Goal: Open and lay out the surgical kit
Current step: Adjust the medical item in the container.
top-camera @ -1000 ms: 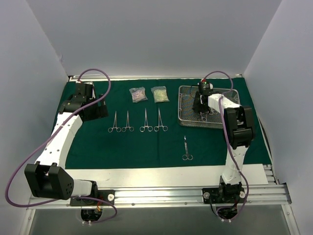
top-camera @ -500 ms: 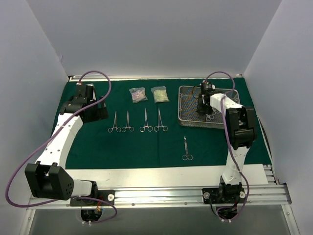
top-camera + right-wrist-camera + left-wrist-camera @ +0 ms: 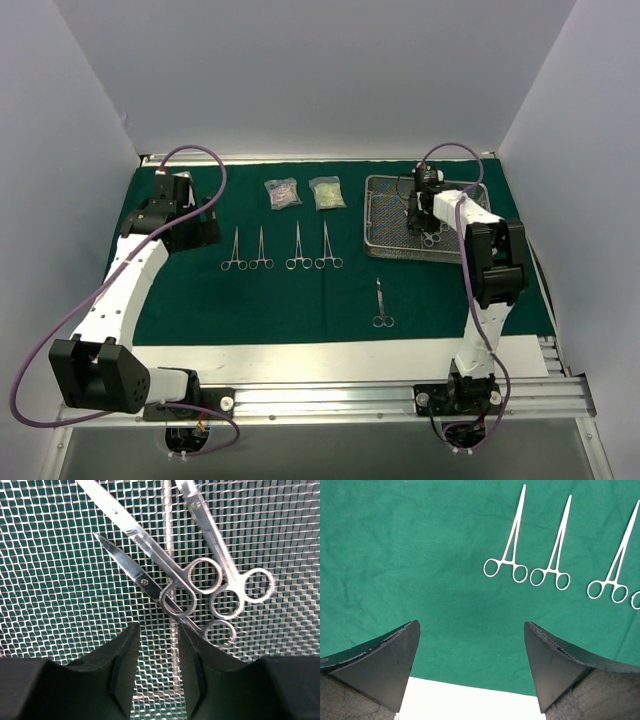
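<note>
Scissors (image 3: pixel 146 582) on mesh tray (image 3: pixel 60 580), lying diagonally, blades up-left, rings lower-right

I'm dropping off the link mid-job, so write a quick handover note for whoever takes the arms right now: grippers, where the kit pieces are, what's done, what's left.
Left gripper: open, empty, over the green cloth, left of the row.
Right gripper: slightly open, empty, over the mesh tray, with the tangled instruments just ahead of it.
Done: cloth spread; row of four instruments laid out; a fifth instrument alone, nearer the arms; two packets behind the row.
Left: lift the tangled instruments out of the tray and lay them on the cloth.
</note>
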Action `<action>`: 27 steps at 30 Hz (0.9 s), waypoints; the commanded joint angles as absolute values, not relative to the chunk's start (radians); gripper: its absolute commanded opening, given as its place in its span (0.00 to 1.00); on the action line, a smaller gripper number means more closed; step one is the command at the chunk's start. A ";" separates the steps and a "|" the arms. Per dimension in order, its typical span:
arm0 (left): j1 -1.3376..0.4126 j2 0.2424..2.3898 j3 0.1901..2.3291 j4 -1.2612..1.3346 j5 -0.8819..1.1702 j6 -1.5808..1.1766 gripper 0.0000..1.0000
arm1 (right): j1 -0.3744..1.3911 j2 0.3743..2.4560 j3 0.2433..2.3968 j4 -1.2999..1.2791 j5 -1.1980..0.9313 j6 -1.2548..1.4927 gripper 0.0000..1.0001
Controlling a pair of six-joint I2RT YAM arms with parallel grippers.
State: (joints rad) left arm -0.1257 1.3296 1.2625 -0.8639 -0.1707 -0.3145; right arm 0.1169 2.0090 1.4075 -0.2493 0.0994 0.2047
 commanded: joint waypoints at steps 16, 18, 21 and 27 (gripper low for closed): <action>-0.129 1.272 1.241 -0.838 -0.150 -0.316 0.94 | 0.005 1.916 1.353 -0.252 -0.080 0.183 0.45; -0.129 1.270 1.239 -0.836 -0.147 -0.314 0.94 | 0.005 1.907 1.347 -0.233 -0.098 0.173 0.45; -0.129 1.270 1.235 -0.834 -0.143 -0.314 0.94 | 0.005 1.904 1.339 -0.229 -0.114 0.169 0.46; -0.130 1.270 1.235 -0.831 -0.140 -0.314 0.94 | 0.005 1.924 1.328 -0.236 -0.130 0.173 0.45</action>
